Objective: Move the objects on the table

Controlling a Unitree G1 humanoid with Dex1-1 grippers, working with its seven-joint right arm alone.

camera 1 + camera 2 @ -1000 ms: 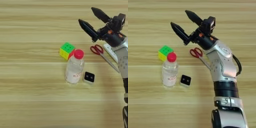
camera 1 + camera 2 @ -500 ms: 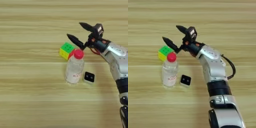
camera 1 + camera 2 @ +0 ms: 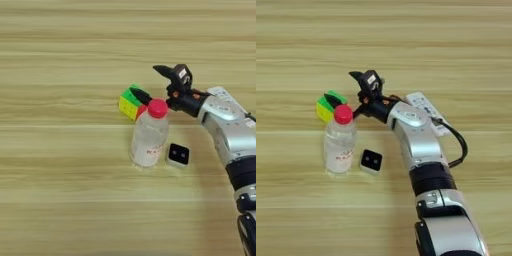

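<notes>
Left eye view: one bottle, one cube.

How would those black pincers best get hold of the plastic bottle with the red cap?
Probably around the clear body of the bottle, below the red cap, coming in level from the right. It stands upright and round, so two fingers can straddle it. The cube sits close behind and the small white box at its right base, so come in above the box.
</notes>
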